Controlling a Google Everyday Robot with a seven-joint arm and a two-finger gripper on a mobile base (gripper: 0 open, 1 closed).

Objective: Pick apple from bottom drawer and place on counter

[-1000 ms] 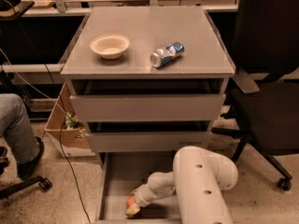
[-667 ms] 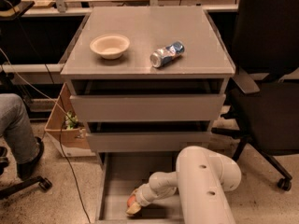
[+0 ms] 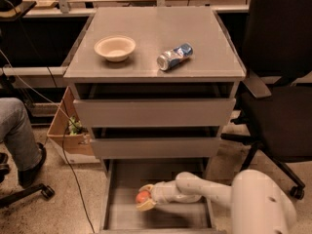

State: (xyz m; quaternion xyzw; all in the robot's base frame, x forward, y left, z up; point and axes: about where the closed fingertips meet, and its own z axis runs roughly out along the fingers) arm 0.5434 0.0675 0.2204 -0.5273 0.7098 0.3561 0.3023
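The apple (image 3: 143, 196), small and red-orange, is in the open bottom drawer (image 3: 165, 217), left of its middle. My gripper (image 3: 145, 200) reaches into the drawer from the right on a white arm. Its pale fingers sit above and below the apple and are closed on it. The apple looks slightly raised off the drawer floor. The counter (image 3: 156, 30), the grey top of the cabinet, is well above the gripper.
A cream bowl (image 3: 115, 48) and a crushed silver-blue can (image 3: 174, 56) lie on the counter. Two grey drawers (image 3: 153, 112) overhang the bottom drawer. A black office chair (image 3: 280, 91) stands at the right. A cardboard box (image 3: 66, 130) and a person's leg (image 3: 17, 130) are at the left.
The gripper with the apple has moved a little up and back in the drawer. The big arm link has swung to the right and lower in view.
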